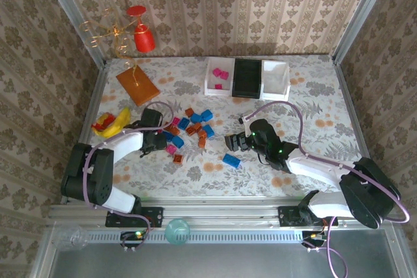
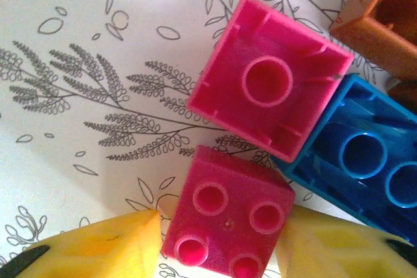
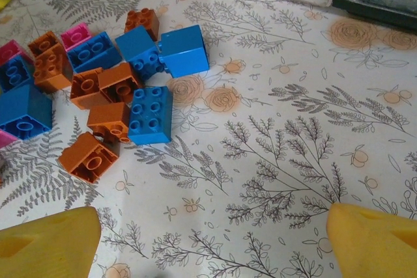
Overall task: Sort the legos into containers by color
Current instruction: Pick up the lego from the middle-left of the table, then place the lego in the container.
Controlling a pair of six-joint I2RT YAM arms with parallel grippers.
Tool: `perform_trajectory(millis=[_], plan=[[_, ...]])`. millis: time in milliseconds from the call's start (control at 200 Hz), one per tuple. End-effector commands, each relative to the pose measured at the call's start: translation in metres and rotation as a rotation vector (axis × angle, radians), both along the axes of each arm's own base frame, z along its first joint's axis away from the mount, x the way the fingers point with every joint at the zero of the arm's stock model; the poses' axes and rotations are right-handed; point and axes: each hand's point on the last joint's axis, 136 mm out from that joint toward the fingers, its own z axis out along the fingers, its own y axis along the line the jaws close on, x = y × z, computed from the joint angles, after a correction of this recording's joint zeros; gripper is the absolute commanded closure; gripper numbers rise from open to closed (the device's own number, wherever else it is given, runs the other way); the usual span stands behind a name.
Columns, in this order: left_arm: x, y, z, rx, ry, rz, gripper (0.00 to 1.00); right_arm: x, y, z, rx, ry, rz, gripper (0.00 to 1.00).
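Observation:
In the left wrist view a pink lego [image 2: 228, 216] lies studs-up on the cloth, and my left gripper [image 2: 221, 236] is closing on it, one yellow finger [image 2: 98, 249] at each side. An upside-down pink lego [image 2: 270, 86] and a blue one [image 2: 365, 161] lie just beyond. In the top view, left gripper [image 1: 166, 146] is at the left end of the mixed pile [image 1: 192, 125]. My right gripper [image 1: 234, 141] hangs open over bare cloth, near a lone blue lego [image 1: 230, 160]. At the back stand the containers: a white tray [image 1: 208, 86] with pink legos, a black tray [image 1: 247, 77], and another white tray [image 1: 275, 77].
A yellow banana toy [image 1: 111, 124] lies behind my left forearm. An orange-brown board [image 1: 137, 84] sits at the back left, with a red goblet [image 1: 143, 38] and a wire tangle behind it. The right wrist view shows the pile [image 3: 98, 76] at upper left and flowered cloth under the jaws.

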Motion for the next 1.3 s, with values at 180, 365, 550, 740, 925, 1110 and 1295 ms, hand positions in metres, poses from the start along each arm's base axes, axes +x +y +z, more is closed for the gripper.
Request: perform_trajectory(millis=[180,365,550,740,925,1110,1295], plan=[[0.050,-0.018,0.023,-0.070,-0.202,-0.057,0.62,0.008,0.003,0.004,-0.014,-0.017,-0.014,0.09],[0.038,-0.018,0.085,-0.031,-0.358,-0.053,0.66,0.007,0.005,0.006,-0.006,-0.016,-0.010,0.09],[0.061,-0.068,0.148,-0.174,-0.550,-0.144,0.67,0.008,0.002,0.007,-0.017,-0.031,-0.021,0.09],[0.110,-0.152,0.170,-0.249,-0.569,-0.318,0.66,0.011,-0.010,0.009,-0.042,-0.056,-0.072,0.09],[0.170,-0.219,0.153,-0.264,-0.525,-0.416,0.66,0.012,-0.019,0.011,-0.063,-0.078,-0.109,0.08],[0.227,-0.252,0.117,-0.198,-0.460,-0.456,0.65,0.012,-0.022,0.012,-0.078,-0.084,-0.117,0.08],[0.265,-0.255,0.112,-0.126,-0.439,-0.458,0.55,0.013,-0.026,0.014,-0.095,-0.094,-0.125,0.08]])
